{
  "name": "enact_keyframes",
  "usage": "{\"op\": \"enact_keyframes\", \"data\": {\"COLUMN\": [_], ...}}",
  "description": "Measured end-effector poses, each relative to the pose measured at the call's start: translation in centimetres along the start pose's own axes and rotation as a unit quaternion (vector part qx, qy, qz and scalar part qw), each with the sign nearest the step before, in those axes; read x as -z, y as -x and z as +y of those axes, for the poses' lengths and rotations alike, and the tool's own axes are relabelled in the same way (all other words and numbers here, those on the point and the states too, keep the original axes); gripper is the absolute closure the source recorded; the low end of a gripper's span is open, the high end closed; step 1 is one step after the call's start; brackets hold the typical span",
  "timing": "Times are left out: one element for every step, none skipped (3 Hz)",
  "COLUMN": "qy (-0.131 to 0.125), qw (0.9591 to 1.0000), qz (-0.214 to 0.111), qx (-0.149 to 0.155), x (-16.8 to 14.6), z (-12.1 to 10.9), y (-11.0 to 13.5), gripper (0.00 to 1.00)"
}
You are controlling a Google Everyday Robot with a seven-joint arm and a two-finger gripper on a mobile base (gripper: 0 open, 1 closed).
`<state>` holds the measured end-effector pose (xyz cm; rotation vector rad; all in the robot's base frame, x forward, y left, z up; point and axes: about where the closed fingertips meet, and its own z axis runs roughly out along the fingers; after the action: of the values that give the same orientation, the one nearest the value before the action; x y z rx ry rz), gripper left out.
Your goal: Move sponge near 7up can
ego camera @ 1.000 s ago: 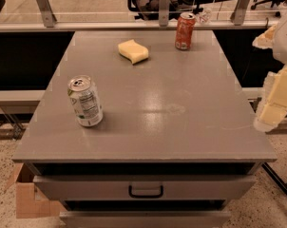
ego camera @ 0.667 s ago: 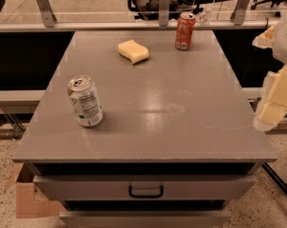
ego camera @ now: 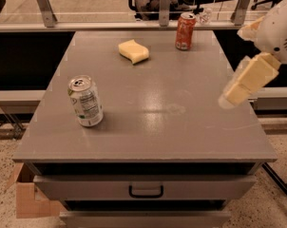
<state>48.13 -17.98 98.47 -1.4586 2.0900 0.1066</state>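
Note:
The pale yellow sponge point(ego camera: 133, 51) lies on the grey table point(ego camera: 172, 132) at the far middle. The 7up can point(ego camera: 86, 101) stands upright near the front left, well apart from the sponge. My gripper point(ego camera: 237, 64) hangs over the table's right edge, to the right of both and above the surface. Its cream fingers point(ego camera: 249, 78) are spread apart with nothing between them.
A red-orange soda can point(ego camera: 185, 31) stands at the far right of the table, right of the sponge. A drawer with a black handle point(ego camera: 146, 191) is under the tabletop. A cardboard box point(ego camera: 24, 198) sits on the floor at the front left. A metal railing point(ego camera: 134, 26) runs behind.
My gripper has moved left, from beside the table to over its right edge. The sponge and both cans have not moved.

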Motion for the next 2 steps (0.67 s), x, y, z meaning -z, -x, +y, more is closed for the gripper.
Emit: {"op": "enact_keyframes", "data": {"qy": [-0.016, -0.049], "qw": [0.9916, 0.9808], "qz": [-0.1, -0.15], "qx": [-0.08, -0.115], "x": [-3.3, -5.0], "z": [-1.3, -2.8], "y": [2.3, 3.7], "gripper": [0.0, 0.0]}}
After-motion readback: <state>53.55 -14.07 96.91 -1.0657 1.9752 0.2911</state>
